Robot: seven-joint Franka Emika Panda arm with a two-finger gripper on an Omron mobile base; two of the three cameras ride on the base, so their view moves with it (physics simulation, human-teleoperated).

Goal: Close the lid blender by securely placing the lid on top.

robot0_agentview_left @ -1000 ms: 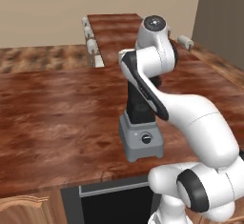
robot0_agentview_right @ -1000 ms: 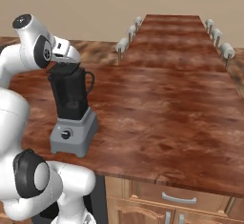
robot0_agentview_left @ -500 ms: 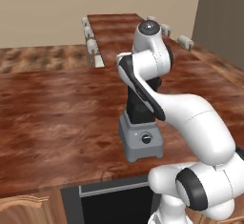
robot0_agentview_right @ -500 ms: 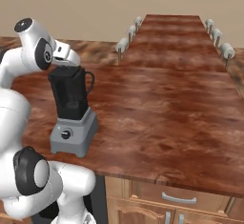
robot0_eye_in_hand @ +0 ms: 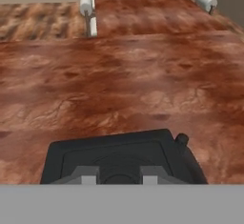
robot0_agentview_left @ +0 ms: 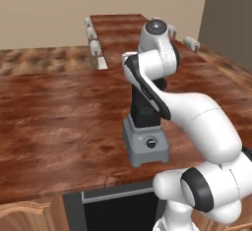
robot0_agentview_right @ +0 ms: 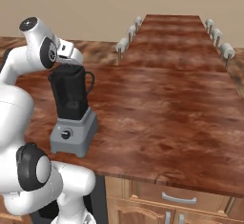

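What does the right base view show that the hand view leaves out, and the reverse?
Right base view: the blender from the side, with its grey base, black knob and jar handle, plus the drawer fronts under the counter.
Hand view: the jar's dark squarish top from above, with the gripper just over it. I cannot tell whether the lid is on it.
Both: the blender jar, the wooden counter and the white cylinders along the far section.
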